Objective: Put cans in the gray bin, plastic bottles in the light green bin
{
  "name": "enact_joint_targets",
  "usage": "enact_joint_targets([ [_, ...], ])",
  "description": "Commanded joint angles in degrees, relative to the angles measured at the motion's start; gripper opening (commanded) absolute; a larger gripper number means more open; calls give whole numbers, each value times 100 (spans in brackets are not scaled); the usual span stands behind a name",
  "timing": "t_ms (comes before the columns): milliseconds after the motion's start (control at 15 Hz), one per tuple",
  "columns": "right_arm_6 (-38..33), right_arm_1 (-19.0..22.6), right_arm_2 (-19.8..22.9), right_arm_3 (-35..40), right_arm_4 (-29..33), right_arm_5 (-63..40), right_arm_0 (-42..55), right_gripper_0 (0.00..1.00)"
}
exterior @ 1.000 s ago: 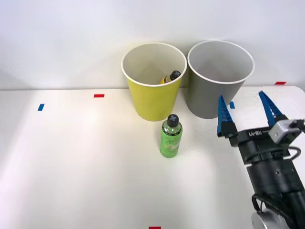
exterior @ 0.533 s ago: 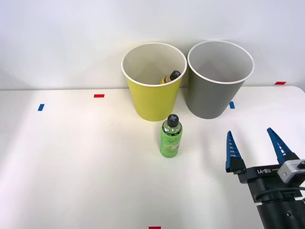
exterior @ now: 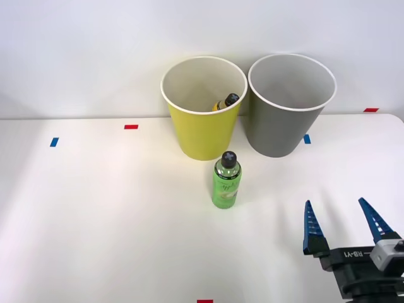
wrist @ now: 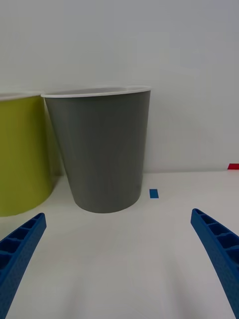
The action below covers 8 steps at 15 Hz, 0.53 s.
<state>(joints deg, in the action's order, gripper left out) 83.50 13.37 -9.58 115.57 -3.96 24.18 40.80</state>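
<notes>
A small bright green plastic bottle [exterior: 226, 181] with a black cap stands upright on the white table, just in front of the light green bin [exterior: 203, 107]. A yellowish bottle [exterior: 225, 102] with a black cap leans inside that bin. The gray bin [exterior: 291, 104] stands right beside it, and the wrist view has the gray bin [wrist: 102, 152] straight ahead with the light green bin [wrist: 22, 154] at the edge. My right gripper [exterior: 341, 218] is open and empty at the table's near right, well back from both bins. The cans are out of view.
Small tape marks dot the table [exterior: 95, 214]: red ones [exterior: 130, 127] at the back left, far right and front edge, blue ones [exterior: 53, 142] at the left and by the gray bin. A white wall rises behind the bins.
My right gripper has drawn back from beside the gray bin toward the table's near right, staying open. The bottles and bins have not moved.
</notes>
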Motion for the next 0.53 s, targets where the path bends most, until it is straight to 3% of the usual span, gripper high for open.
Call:
enact_joint_targets([
  [67,70,-1,26,-263,35,-1,16,100],
  [133,96,-54,44,-334,53,-1,-11,100],
  [333,-53,-414,299,-439,897,-1,-2,100],
  [533,-1046,-651,299,-448,1600,201,156,100],
])
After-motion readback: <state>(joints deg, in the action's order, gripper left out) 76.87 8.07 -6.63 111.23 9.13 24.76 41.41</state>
